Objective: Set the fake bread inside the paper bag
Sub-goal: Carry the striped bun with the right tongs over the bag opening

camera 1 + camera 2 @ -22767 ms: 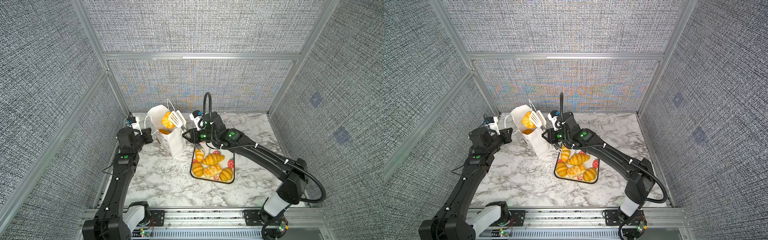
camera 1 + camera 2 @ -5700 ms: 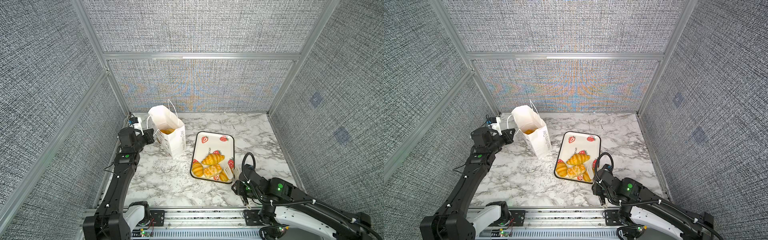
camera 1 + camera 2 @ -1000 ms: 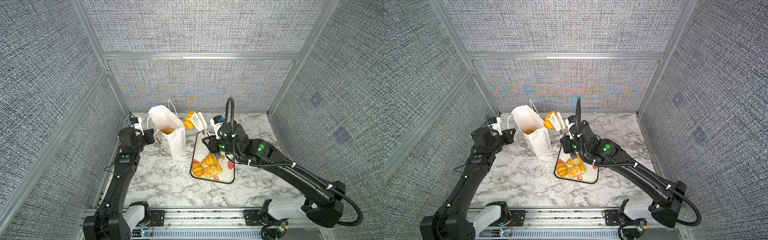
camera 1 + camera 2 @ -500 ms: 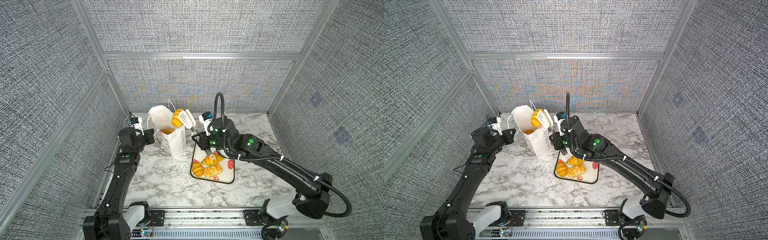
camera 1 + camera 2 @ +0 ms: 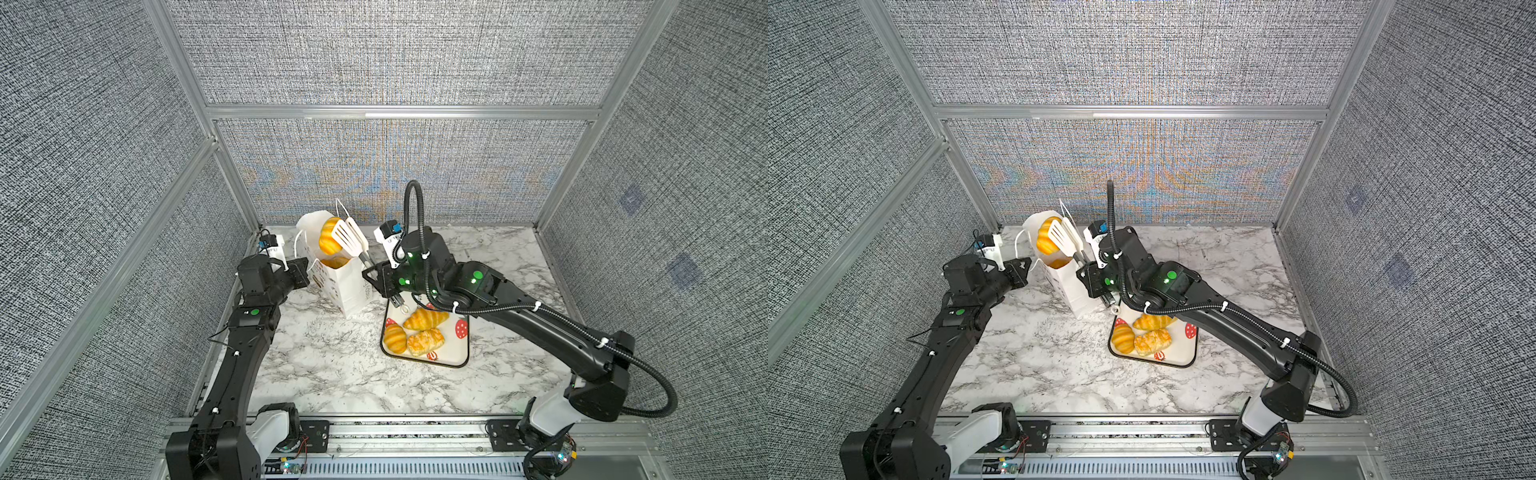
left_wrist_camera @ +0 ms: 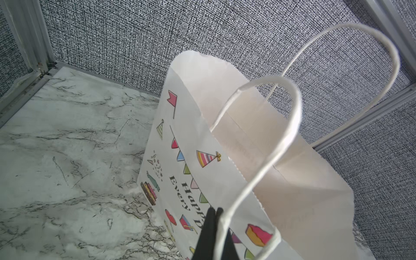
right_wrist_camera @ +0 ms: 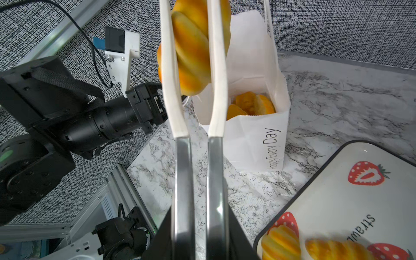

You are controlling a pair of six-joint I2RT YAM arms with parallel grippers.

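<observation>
right hand [image 7: 200, 235]: clamped tight on the metal grips of the tongs [image 5: 348, 237], so both blades are squeezed onto one ridged roll [image 5: 327, 235]. The roll is pinched between the white slotted blades, clear of the worktop [image 5: 332, 368]. It shows in the upper middle of both top views, over the open mouth of the paper bag [image 5: 347, 289]. Hard to judge its height over the rim from these angles. It looks just above and not touching.

left hand [image 6: 212, 227]: fully closed, pinching the bag's near cord handle [image 6: 296, 112]. It sits just left of the bag in the top views.

The bag stands on the worktop near the back left corner with its mouth open. Orange bread pieces [image 7: 249, 105] are visible down inside it, but I can't count them.

tray [image 5: 455, 353]: flat on the worktop, lower right of the bag, near it with a gap between. Three pieces are on it: croissant [image 5: 426, 319], oval roll [image 5: 395, 337] and flaky piece [image 5: 424, 341]. They are bunched toward the tray's lower left and packed close together. The rest of the tray is bare strawberry print, partly under the right arm.
</observation>
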